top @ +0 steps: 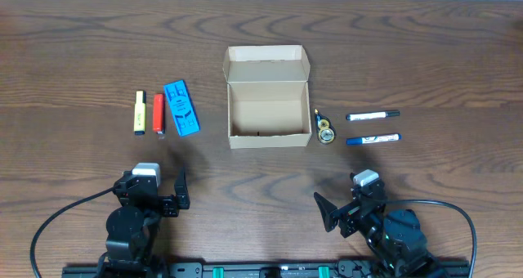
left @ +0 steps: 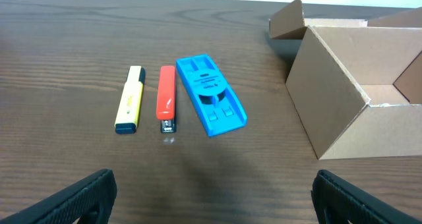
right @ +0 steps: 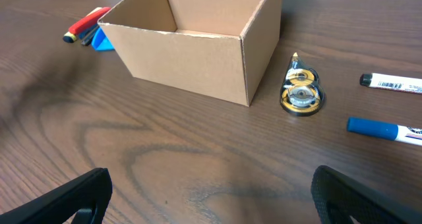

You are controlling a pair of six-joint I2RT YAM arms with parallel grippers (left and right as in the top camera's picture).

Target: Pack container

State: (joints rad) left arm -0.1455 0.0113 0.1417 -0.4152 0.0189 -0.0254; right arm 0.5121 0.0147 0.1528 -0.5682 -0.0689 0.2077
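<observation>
The tan cardboard container stands open and empty at the table's middle, its flap lid folded back; it also shows in the left wrist view and the right wrist view. To its left lie a yellow highlighter, a red stapler and a blue flat tool. To its right lie a gold tape dispenser, a black-capped marker and a blue marker. My left gripper and right gripper are open and empty near the front edge.
The wooden table stretches bare behind the objects. Black cables loop beside each arm base at the front edge.
</observation>
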